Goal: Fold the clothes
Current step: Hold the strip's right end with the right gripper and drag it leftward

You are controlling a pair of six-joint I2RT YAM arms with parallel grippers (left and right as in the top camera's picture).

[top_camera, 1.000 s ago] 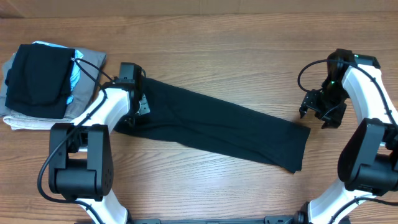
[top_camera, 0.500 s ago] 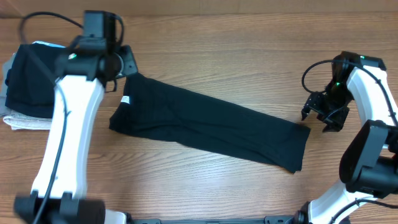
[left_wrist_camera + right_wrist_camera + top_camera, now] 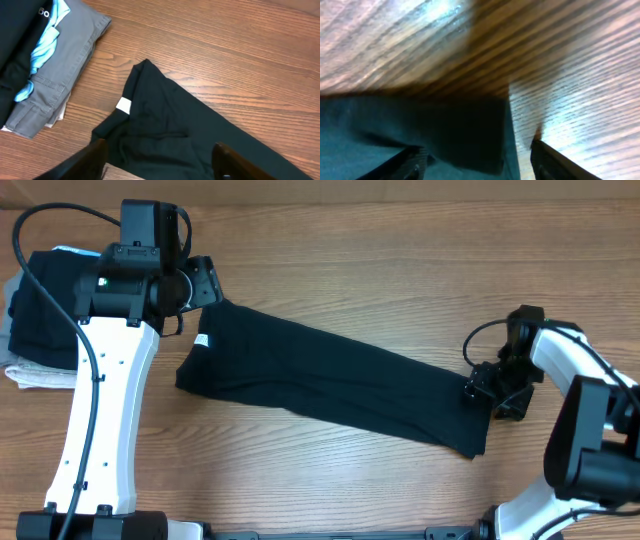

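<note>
On the tabletop (image 3: 400,260) the black T-shirt (image 3: 330,385) looks limp and light (pinch its end corners); left hand (image 3: 159,148) and right hand (image 3: 476,148) gape wide, empty.

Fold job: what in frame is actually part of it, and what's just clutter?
Part of the job:
- black T-shirt, lying as a long strip
- its white neck label

Just lying about, stacked at the far left:
- grey-beige garment
- light blue garment
- dark folded garment on top
</note>
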